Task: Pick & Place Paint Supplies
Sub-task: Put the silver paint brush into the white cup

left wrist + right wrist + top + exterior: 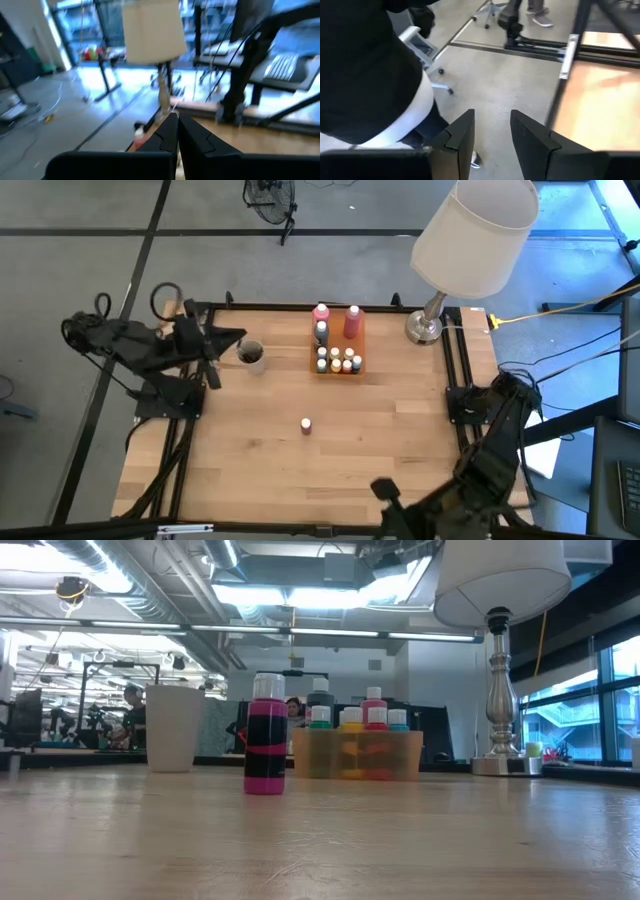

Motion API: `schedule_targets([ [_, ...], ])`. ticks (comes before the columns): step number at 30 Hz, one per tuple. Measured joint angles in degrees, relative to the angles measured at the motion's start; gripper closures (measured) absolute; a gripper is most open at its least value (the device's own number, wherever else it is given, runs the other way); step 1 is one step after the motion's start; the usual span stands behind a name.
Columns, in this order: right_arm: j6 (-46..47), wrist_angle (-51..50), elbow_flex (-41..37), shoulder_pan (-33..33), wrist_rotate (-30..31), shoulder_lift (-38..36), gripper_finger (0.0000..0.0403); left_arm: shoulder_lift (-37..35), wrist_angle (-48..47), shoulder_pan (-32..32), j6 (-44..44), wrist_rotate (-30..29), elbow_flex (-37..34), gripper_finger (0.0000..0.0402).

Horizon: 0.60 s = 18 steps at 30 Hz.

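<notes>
- Bottle [306,424], pink with a white cap, stands alone and upright mid-table, at about 6 o'clock from the tray [338,345] that holds the other bottles.
- Right claw [490,137] is off the table's near edge over the floor, fingers apart and empty; my judgement is it must swing toward 10 o'clock, centre over the cap, then close low on the body.
- Left claw [176,131] waits at the table's 9 o'clock side, fingers together, holding nothing.
- Cup [251,354] sits near the left claw; lamp [470,240] stands at the far right corner, so keep the carry clear of it.
- Table [260,465] is pale wood; beyond lie a concrete floor, cables, and people at desks.
</notes>
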Motion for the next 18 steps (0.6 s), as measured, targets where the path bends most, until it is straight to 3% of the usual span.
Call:
schedule_targets([
  [4,-2.1,-2.8,0.0,-3.1,-0.7,-2.0,0.0275,-8.4,16.3,4.0,7.3,5.8,-13.1,0.0400],
  [7,-3.8,-4.5,0.0,-5.3,-3.2,-2.9,0.0275,-14.3,23.0,7.6,8.6,9.1,-22.3,0.0400],
  [13,-5.0,-8.0,0.0,-9.2,-6.9,-4.3,0.0275,-26.1,27.4,14.2,5.9,13.9,-35.9,0.0400],
  [18,-6.8,-8.3,0.0,-12.5,-10.4,-4.9,0.0275,-34.4,30.0,18.7,5.2,17.3,-42.8,0.0400],
])
